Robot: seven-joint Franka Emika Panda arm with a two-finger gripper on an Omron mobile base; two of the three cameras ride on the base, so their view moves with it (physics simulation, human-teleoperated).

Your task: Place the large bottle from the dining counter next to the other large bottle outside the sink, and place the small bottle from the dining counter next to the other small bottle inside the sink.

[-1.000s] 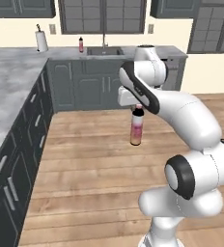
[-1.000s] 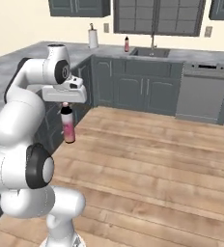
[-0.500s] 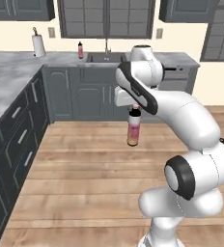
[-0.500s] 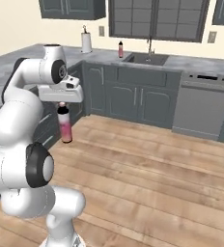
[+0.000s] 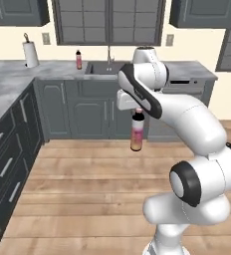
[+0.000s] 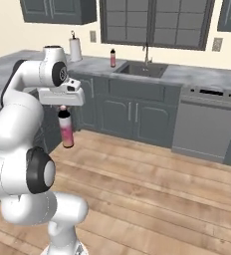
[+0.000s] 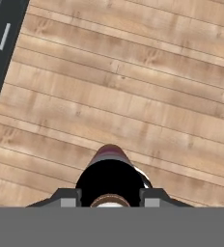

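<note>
Gripping the pink, dark-capped bottle (image 5: 136, 132) by its neck, the tool (image 5: 137, 110) hung above the wooden floor (image 7: 133, 96). A second red bottle (image 6: 113, 58) stood on the grey counter (image 6: 87, 63) beside the sink (image 6: 140, 69).

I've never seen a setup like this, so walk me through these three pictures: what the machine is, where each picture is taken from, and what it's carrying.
This is a rendered kitchen with a white robot arm on a base that can drive. Two pictures come from cameras on that base, behind the arm to its left and right, looking forward over it. The third comes from a camera on the hand, looking straight down at the wooden floor.

The tool at the arm's end is shut on the neck of a bottle, which hangs upright above the floor; in the hand view you look down on its dark cap.

Ahead is a grey counter with a sink. Another bottle stands on the counter beside the sink, and a paper towel roll further along.
</note>
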